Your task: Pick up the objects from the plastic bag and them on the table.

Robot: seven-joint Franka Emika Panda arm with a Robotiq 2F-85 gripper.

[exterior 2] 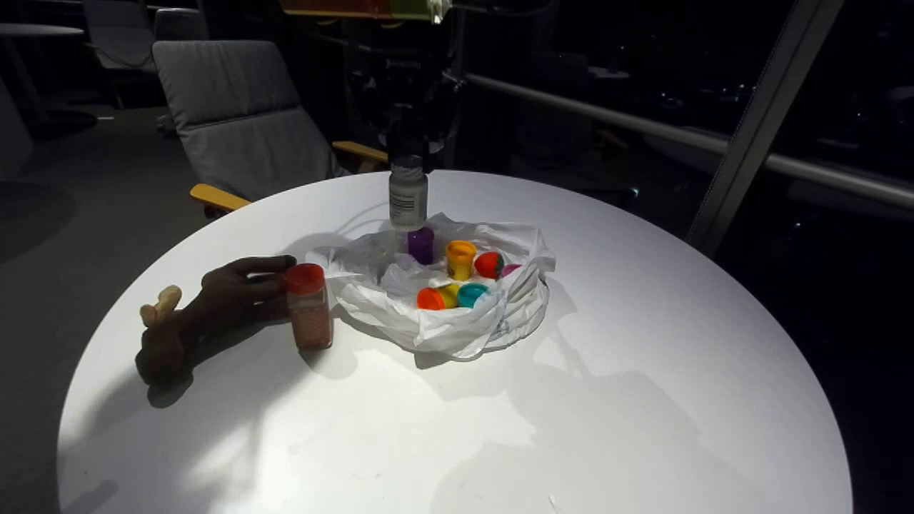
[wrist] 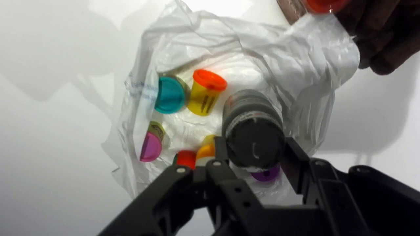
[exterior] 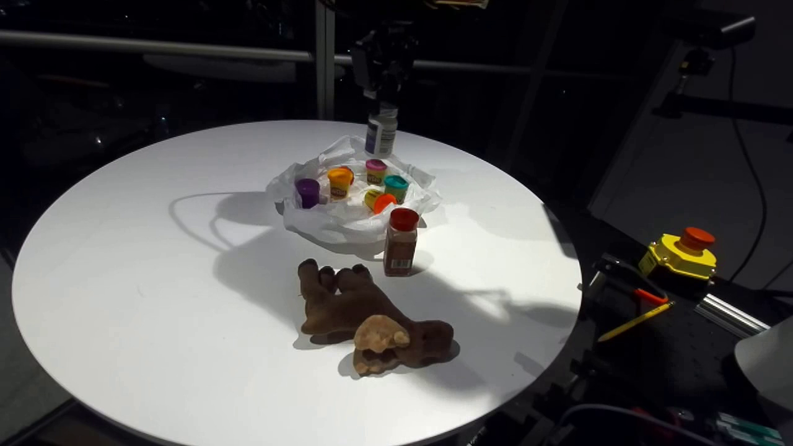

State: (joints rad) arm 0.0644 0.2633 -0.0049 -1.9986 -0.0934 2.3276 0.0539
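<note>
Brown is the plush toy [exterior 2: 225, 300], seen at the left in an exterior view; it's laid on its side on the round white counter [exterior 2: 643, 428]. Behind it, past the counter's edge, a grey chair [exterior 2: 228, 103] w/ yellow-brown arm rests is shown. Next, a see-thru jar [exterior 2: 310, 318] w/ a red lid & red-brown stuff inside is stood upright on the counter, nr the toy's feet & just beside the plastic bag [exterior 2: 428, 332]; whether jar & bag are touching can't be told. The bag is thin, white & wrinkled, & is spread wide on the counter w/ its edges bunched up. Above its left part, a pale bottle [exterior 2: 408, 203] w/ a label is held in the air, abt. upright. It's pinched by its top in the pincer [wrist: 254, 150].

In the bag, L to R, a purple cup [exterior 2: 421, 247] is seen 1st, partly hidden by the bottle in the wrist view. Then a yellow tub [exterior 2: 438, 297] w/ an orange lid is laid on its side, & an orange tub [exterior 2: 460, 260] is stood upright behind it. A teal-lid tub [exterior 2: 472, 295] is set just beside the yellow one, then a round red thing [exterior 2: 488, 265] w/ a bit of green is seen, & last a pink-lid tub [exterior 2: 509, 270], partly hidden by the bag.
</note>
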